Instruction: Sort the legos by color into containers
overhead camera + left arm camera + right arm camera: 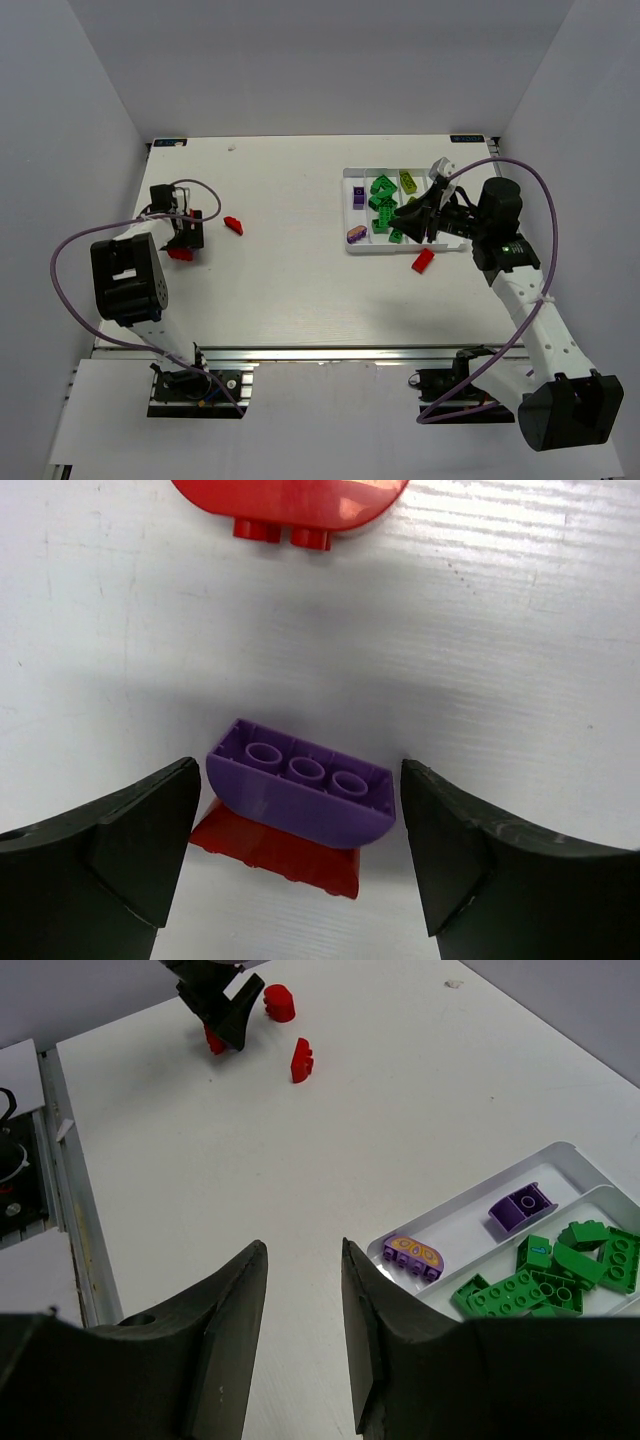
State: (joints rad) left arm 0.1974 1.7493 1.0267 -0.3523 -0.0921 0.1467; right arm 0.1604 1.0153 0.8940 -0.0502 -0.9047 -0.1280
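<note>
My left gripper (185,235) is open at the table's left. In the left wrist view its jaws (300,780) stand on either side of an upside-down purple lego (300,795) that rests on a red lego (280,855). Another red lego (290,505) lies just ahead, and one (233,225) lies to the right. The white tray (347,175) holds purple legos (358,197), green legos (383,200) and a yellow-green lego (408,181) in separate compartments. My right gripper (412,215) is open and empty above the tray's near end; in its wrist view (302,1250) only bare table shows between the fingers.
A red lego (423,261) lies on the table just in front of the tray. The right wrist view shows the tray's rim (560,1150), a purple lego with a yellow pattern (413,1257) and the green pile (550,1280). Grey walls enclose the table on three sides.
</note>
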